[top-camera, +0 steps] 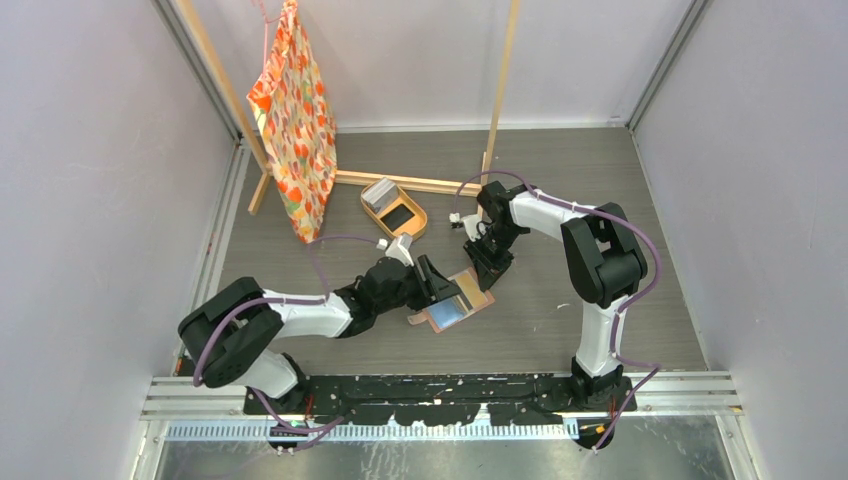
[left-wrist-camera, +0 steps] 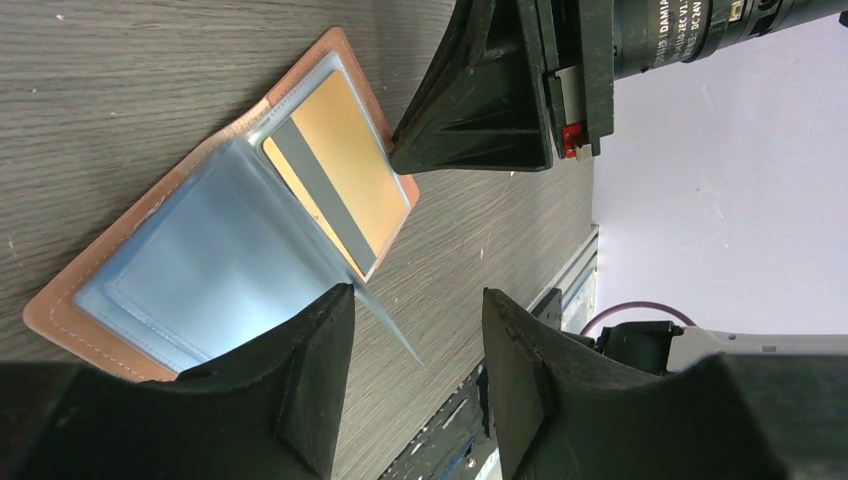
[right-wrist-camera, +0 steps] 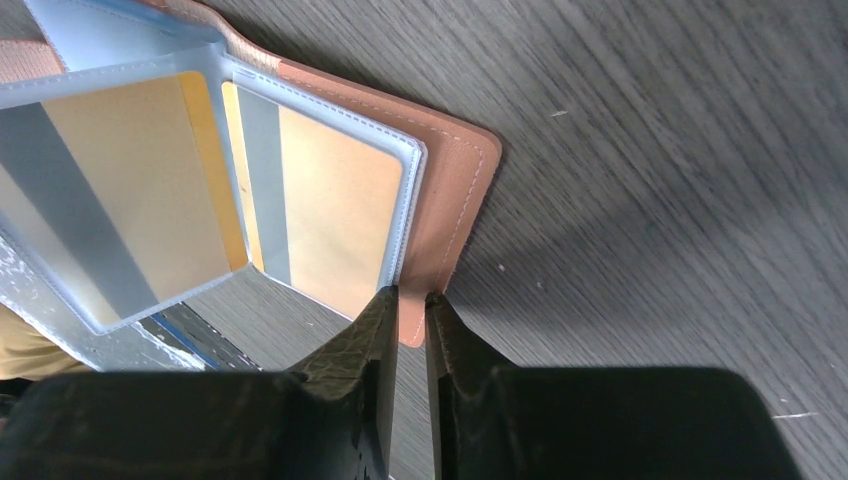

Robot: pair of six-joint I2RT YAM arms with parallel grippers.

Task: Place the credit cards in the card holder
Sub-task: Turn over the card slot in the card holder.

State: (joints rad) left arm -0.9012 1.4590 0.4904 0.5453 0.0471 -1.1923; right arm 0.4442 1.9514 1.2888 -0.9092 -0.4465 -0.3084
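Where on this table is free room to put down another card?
Bare wood lies right of the right arm, up to the wall, and between the card holder and the near rail. A smaller patch lies between the left arm and the hanging bag. The centre is crowded: both arms meet at the card holder, the tan tray behind.

Your salmon-brown leather bifold card holder [right-wrist-camera: 455, 180] lies open on the grey wood-grain table [top-camera: 560, 180], between the left gripper [left-wrist-camera: 415, 300] and the right gripper [right-wrist-camera: 410, 300]. A tan plastic card [left-wrist-camera: 345, 165] sits in its pocket, and the rounded tan tray [top-camera: 420, 220] is behind it.
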